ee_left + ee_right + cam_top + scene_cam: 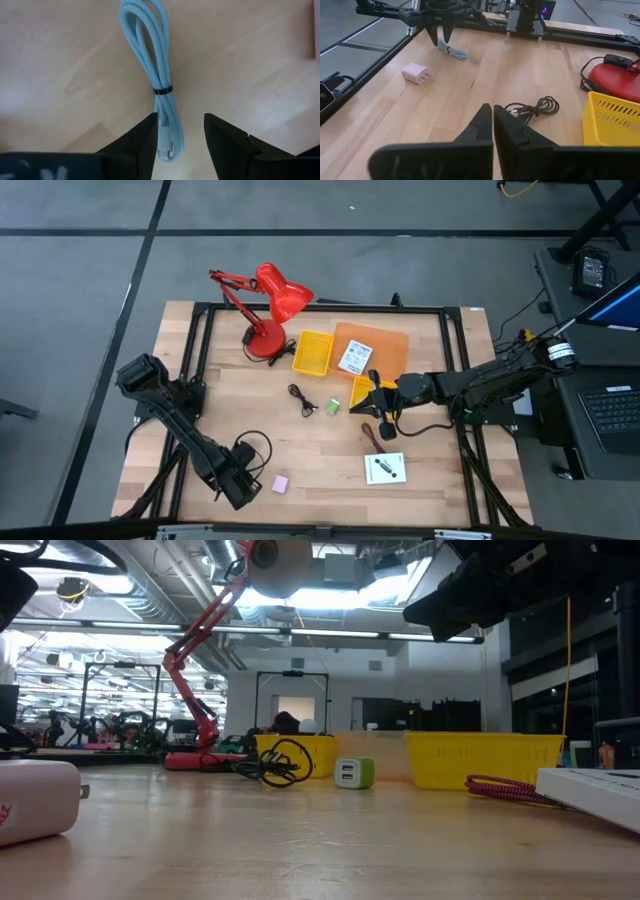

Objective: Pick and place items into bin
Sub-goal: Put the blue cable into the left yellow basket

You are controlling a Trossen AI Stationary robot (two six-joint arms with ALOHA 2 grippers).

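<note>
Left gripper point(180, 142) parted narrowly astride pale blue cable point(150, 55) near table's front-left edge; possibly only grazing one strand, so loose loops slip. Right gripper point(493, 120) pinched shut, empty, mid-table.

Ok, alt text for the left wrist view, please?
The left gripper hangs open over a coiled light-blue cable lying on the wooden table, its fingers either side of the cable's near end. A dark tie binds the coil.

Red desk lamp point(268, 305) at the wooden table's point(300, 470) far edge.
</note>
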